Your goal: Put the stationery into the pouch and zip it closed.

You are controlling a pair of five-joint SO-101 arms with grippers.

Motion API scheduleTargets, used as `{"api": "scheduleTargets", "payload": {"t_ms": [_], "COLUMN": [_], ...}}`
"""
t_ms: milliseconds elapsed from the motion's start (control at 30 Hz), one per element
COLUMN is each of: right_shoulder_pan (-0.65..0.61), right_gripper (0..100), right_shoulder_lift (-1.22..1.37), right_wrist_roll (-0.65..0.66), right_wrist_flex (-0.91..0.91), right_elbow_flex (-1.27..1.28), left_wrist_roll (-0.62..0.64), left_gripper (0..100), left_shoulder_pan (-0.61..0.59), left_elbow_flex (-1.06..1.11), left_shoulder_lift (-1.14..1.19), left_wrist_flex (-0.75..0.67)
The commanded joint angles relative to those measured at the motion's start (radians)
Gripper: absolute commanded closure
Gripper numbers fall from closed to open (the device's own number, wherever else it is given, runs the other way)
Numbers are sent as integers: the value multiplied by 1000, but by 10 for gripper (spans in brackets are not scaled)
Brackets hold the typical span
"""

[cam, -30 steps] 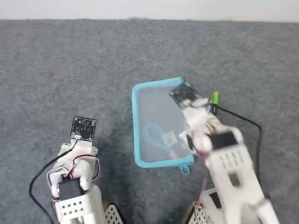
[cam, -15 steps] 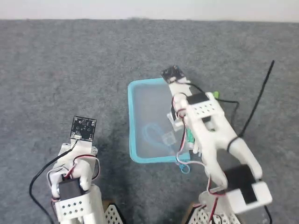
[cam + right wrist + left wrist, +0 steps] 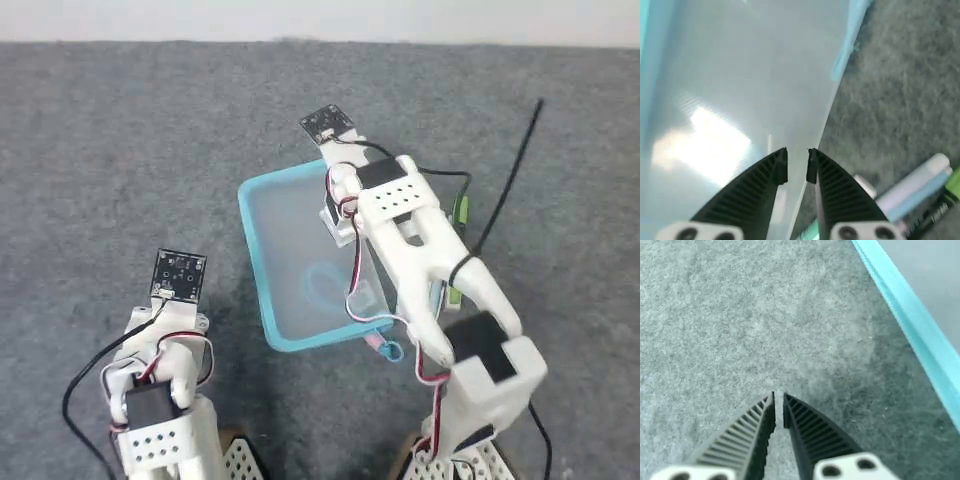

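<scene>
Across the grey felt mat (image 3: 120, 130), a black cable (image 3: 512, 185) arcs up from the right arm (image 3: 420, 250), which stretches over the pouch (image 3: 285, 250) and hides much of its right-hand edge. The arm also covers most of the stationery. In the high view a green marker (image 3: 460, 212) pokes out from behind it on the mat, just beside the pouch. In the right wrist view pale pens (image 3: 912, 189) and a green one (image 3: 952, 182) lie together on the mat, close to the pouch (image 3: 715, 75) and outside it.

The pouch lies flat, with a teal border and a clear face. A pale blue loop (image 3: 323, 285) and a small white square (image 3: 366, 296) show through that face. Its zipper pull (image 3: 385, 349) sticks out at the near corner, beside the arm.

The right gripper (image 3: 796, 162) hangs over the pouch's edge, its jaws parted by a narrow gap. The left gripper (image 3: 779, 400) sits low over bare mat, its jaws drawn together to a thin slit with nothing in them. The teal border of the pouch (image 3: 910, 325) runs past it, a little apart
</scene>
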Motion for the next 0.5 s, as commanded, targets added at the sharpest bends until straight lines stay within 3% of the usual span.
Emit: {"api": "scheduleTargets", "payload": {"t_ms": [0,233,467], "right_shoulder_pan": [-12,4,67], "right_gripper": [924,926,929], "right_shoulder_lift": [-231,-654,-834], "right_wrist_roll": [64,210,353], "right_wrist_flex": [39,-76,-81], "right_elbow_flex": [46,595,939], "left_wrist_roll": [-17,-17,-17], "left_gripper": [976,976,976], "left_shoulder_pan": [3,3,6], "left_elbow_flex": [-8,-8,-8], "left_shoulder_lift": [9,9,9], "left_wrist_flex": [-18,-20,-21]}}
